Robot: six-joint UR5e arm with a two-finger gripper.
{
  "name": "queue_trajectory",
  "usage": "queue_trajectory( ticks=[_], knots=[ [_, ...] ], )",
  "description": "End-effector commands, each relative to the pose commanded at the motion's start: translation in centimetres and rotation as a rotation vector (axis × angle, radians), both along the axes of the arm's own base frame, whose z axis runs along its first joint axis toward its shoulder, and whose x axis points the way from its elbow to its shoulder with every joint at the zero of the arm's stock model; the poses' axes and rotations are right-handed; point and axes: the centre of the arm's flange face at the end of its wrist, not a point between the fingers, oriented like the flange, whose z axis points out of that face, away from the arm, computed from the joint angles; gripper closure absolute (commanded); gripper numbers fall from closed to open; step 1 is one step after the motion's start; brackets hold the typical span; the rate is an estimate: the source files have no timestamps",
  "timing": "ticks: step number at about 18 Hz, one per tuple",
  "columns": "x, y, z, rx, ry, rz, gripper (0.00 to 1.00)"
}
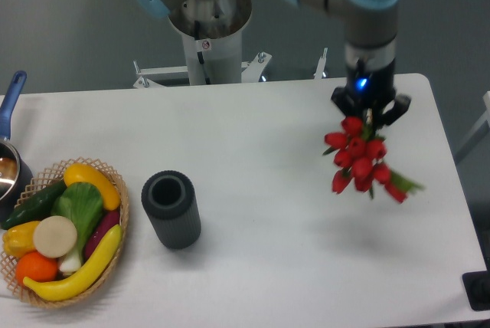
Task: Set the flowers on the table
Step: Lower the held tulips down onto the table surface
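The flowers (360,161) are gripped by the tool (370,116) and held above the desk (276,190), near its right edge and toward the far side. Open white surface is seen between them and the dark cylinder (171,209); a vegetable basket (61,232) sits at the left edge.

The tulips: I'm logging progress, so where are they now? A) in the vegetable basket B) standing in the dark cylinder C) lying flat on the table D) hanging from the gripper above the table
D: the red tulips hang below the gripper, over the white table.
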Motion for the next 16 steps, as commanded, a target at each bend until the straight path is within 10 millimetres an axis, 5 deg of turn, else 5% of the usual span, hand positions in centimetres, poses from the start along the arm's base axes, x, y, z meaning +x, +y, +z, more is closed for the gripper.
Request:
queue_trajectory(
  ticks=[4,5,11,12,13,14,16],
  knots=[
    [-1.2,3.9,-4.3,-0.079,-0.020,-0.040,0.86],
    [-1.9,6.1,-6.9,-0.088,-0.040,-0.052,0.86],
    [-2.6,8.3,-9.1,-0.070,-0.061,-0.063,0.74],
    [-2.7,8.3,-9.1,-0.069,-0.059,-0.065,0.48],
    [-2.8,8.2,-8.9,-0.066,-0.054,-0.065,0.10],
    [-2.9,8.3,-8.3,-0.060,-0.043,-0.063,0.01],
    [-3.1,8.1,-6.7,-0.033,-0.027,-0.059,0.00]
  ],
)
